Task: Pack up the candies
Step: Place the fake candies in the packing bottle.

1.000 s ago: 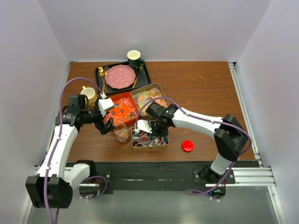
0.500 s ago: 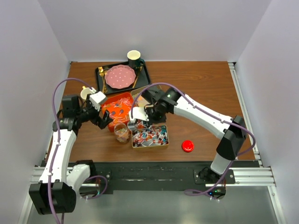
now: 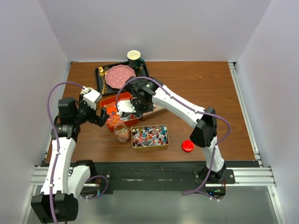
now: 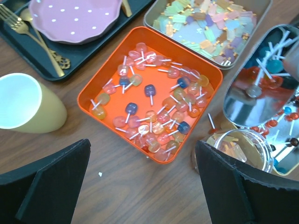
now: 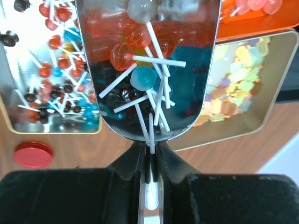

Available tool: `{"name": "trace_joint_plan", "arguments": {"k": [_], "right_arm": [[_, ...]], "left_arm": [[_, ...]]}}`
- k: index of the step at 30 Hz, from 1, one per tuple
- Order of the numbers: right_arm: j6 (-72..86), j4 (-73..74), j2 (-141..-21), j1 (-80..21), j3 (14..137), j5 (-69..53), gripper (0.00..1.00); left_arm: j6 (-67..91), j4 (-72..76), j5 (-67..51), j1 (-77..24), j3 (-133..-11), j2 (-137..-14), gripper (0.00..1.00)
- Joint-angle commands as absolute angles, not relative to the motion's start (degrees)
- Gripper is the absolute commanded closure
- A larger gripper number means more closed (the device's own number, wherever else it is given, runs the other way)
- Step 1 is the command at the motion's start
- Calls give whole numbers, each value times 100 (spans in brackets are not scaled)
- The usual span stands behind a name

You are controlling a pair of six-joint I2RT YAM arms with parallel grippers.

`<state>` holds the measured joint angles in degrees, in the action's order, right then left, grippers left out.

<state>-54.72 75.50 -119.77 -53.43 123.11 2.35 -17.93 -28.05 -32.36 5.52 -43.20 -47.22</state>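
**Full scoop, jar just beside it**
Your right gripper (image 5: 149, 156) is clamped tight on the scoop (image 5: 147, 70) handle, and your left gripper (image 4: 142, 147) hangs wide open, holding nothing. The jar (image 4: 243, 149) stands just beside the scoop, toward the table's near edge. The candies (image 5: 140, 77) lie in the scoop.

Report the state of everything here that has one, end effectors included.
Left end effector, open, empty.
Right end effector, shut on the scoop handle.
Scoop, loaded with candies.
Jar, lid off, some candies inside.
Red lid, off, lying on the table.
Yellow cup, upright.
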Motion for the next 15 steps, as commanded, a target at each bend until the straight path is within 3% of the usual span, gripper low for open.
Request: {"name": "trace_joint_plan", "arguments": {"k": [1,15], "right_arm": [[-5800,8965,-11865,-5607,12639,869,100],[-6292,8947,-11918,-6099,12498,2082,100]], "left_arm": [[-1573,-2496,-2953,615,-4202,-4588,0],[-1442,-2285,-2900,703,-3999,-4474,0]]}}
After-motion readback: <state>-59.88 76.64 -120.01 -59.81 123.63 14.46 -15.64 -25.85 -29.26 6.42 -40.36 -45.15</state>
